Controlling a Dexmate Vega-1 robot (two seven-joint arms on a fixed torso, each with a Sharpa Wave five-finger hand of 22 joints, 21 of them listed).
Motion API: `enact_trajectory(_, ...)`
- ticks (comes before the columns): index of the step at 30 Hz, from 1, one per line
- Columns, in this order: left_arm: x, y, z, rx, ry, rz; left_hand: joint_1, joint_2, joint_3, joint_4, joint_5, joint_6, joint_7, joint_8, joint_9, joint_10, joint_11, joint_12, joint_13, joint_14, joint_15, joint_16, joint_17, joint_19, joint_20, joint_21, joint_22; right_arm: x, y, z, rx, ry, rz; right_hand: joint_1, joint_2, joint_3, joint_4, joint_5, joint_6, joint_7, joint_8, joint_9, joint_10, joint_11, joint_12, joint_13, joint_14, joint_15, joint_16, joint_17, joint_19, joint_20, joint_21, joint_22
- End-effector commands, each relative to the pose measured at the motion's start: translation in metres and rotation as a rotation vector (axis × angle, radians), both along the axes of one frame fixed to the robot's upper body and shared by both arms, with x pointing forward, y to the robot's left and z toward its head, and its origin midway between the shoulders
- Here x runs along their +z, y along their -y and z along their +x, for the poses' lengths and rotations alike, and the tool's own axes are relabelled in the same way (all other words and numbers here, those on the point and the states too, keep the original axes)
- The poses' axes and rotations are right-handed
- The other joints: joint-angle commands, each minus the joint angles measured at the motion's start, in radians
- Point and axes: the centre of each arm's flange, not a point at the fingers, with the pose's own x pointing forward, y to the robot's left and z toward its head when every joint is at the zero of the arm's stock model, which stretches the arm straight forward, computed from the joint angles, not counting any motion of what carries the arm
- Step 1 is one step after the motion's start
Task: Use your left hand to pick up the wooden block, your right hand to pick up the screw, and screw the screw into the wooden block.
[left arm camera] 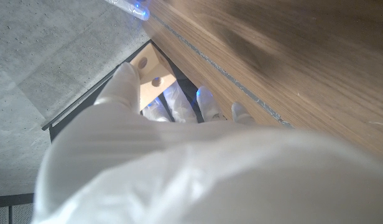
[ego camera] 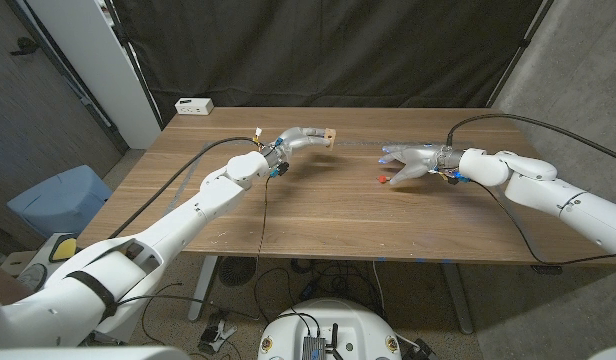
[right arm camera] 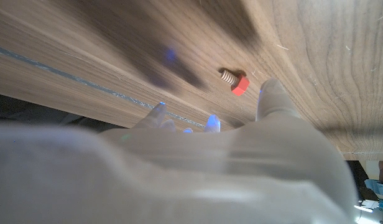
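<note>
The pale wooden block (ego camera: 328,137) with round holes in its face (left arm camera: 150,73) is held by my left hand (ego camera: 296,141) between its fingers (left arm camera: 126,81), a little above the table's back middle. On the table right of centre lies the screw (ego camera: 383,180), with a red head and a tan threaded shank (right arm camera: 234,80). My right hand (ego camera: 413,163) hovers just to its right, fingers apart and empty; its fingertips (right arm camera: 273,94) stop short of the screw. A fingertip of the right hand (left arm camera: 133,7) shows in the left wrist view.
A white box (ego camera: 195,105) sits at the wooden table's (ego camera: 318,215) back left corner. Black cables trail across the table from both wrists. A blue bin (ego camera: 56,200) stands on the floor to the left. A dark curtain hangs behind.
</note>
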Motion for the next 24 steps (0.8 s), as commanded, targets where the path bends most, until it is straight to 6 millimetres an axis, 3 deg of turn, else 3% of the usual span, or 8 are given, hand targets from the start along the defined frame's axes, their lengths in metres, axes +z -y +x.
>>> enact_trajectory(1,-0.0029,0.0031,0.0,-0.007,-0.011,0.011,0.002,0.01,-0.006,0.003,0.006,0.013,0.002,0.007,0.002,-0.001,0.001,0.004,0.003,-0.002,-0.033,0.004,0.002,-0.005,0.006,0.004,0.001,-0.0046,-0.0045,0.0056,0.011,0.002,-0.01,0.011,0.001,0.007,0.0,0.005,0.011,-0.003,0.006,0.005,-0.001,0.002,0.007,0.004,0.004,0.004,-0.001,0.005,0.008,-0.001,-0.002,0.003)
enact_trajectory(24,-0.0036,0.0081,0.0002,-0.017,-0.02,0.013,0.003,0.016,-0.008,0.002,0.006,0.012,0.002,0.005,0.002,-0.002,0.001,0.005,0.001,-0.003,-0.031,0.005,0.002,-0.002,0.009,0.005,0.001,-0.0137,-0.0068,0.0087,0.028,0.021,-0.01,0.024,0.003,0.011,0.005,0.012,0.069,-0.001,0.032,0.014,0.02,0.005,0.016,0.004,0.028,-0.005,0.005,0.006,0.032,-0.008,0.002,0.004)
